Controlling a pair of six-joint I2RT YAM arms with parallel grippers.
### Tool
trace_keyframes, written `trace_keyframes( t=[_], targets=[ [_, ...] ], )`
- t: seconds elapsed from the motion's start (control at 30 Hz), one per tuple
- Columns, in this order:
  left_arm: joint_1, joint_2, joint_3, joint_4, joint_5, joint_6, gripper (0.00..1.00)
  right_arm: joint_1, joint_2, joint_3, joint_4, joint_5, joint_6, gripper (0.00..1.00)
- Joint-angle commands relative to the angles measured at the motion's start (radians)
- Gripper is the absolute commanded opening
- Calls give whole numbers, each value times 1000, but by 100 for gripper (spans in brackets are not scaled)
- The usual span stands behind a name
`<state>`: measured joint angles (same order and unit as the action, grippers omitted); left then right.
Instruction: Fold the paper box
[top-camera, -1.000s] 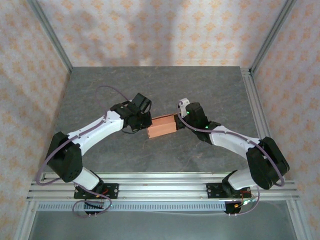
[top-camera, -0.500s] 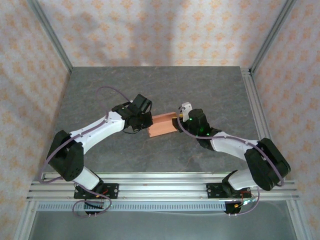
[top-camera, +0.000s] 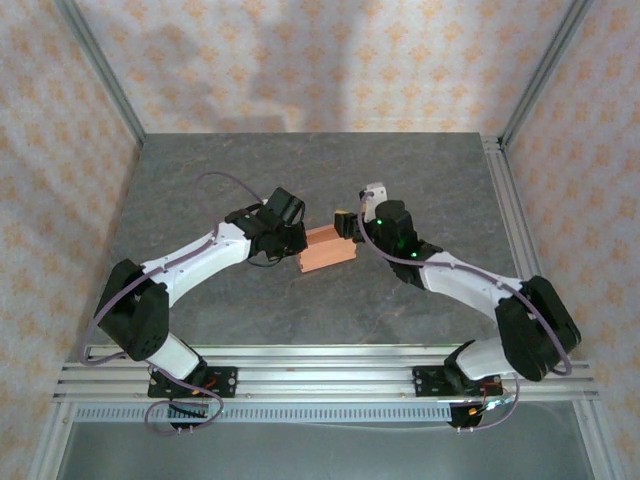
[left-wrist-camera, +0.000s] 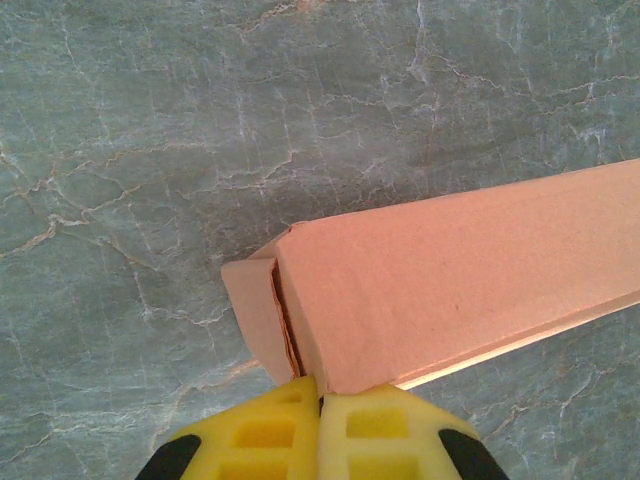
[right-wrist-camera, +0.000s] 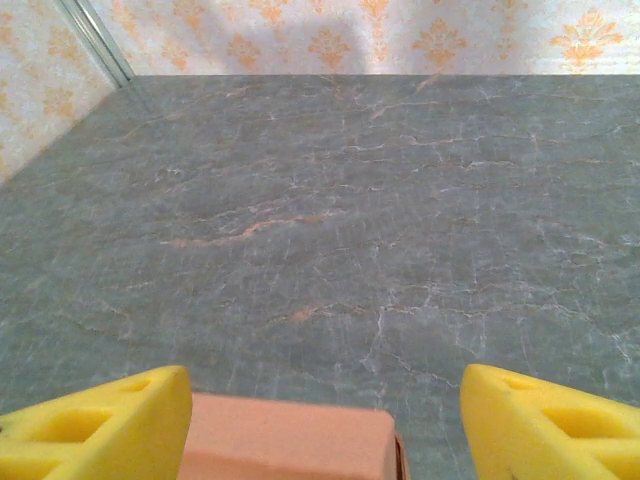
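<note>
**Two robot arms met at a salmon-orange paper box (top-camera: 326, 250) lying mid-table on a grey, marble-veined table (top-camera: 300, 170).**

The box, a closed rectangular shape, rested on the stone-look surface, whose pale and rust-coloured veins spread out all round it. At the box's left end, the left gripper (left-wrist-camera: 320, 420) had its yellow fingers pressed together at a corner by a folded flap; whether any card was nipped between them could not be told. At the box's right end, the right gripper (right-wrist-camera: 325, 390) stood wide open and held nothing, both pads raised above the box. Behind and beside the box rose walls (top-camera: 300, 60) papered cream with orange floral motifs, edged by metal frame posts (top-camera: 100, 70). An aluminium rail (top-camera: 320, 375) ran along the table edge nearer than the box.
</note>
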<state>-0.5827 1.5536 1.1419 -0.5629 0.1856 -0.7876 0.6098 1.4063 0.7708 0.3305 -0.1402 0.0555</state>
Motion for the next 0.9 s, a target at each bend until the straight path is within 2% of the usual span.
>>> trace_keyframes(
  t=[0.0, 0.1, 0.23, 0.4, 0.67, 0.77, 0.87],
  targets=[
    [-3, 33, -36, -62, 17, -1, 0, -4, 51, 17, -48, 24, 20, 71],
    [-3, 16, -40, -47, 40, -7, 1, -4, 82, 3, -30, 14, 18, 71],
    [-4, -6, -57, 12, 114, -12, 11, -3, 114, -17, -7, 5, 25, 71],
    [-2, -34, -52, 26, 149, -5, 20, -4, 159, -42, 18, 13, 18, 71],
    [1, -84, -42, 37, 188, 27, 26, -4, 190, -68, 28, 15, 12, 64],
    [1, -113, -44, 72, 185, 27, 51, -4, 202, -70, 31, 10, 13, 63],
    [5, -128, -39, 57, 108, 13, 62, -4, 202, -70, 35, 4, 18, 62]
  ],
)
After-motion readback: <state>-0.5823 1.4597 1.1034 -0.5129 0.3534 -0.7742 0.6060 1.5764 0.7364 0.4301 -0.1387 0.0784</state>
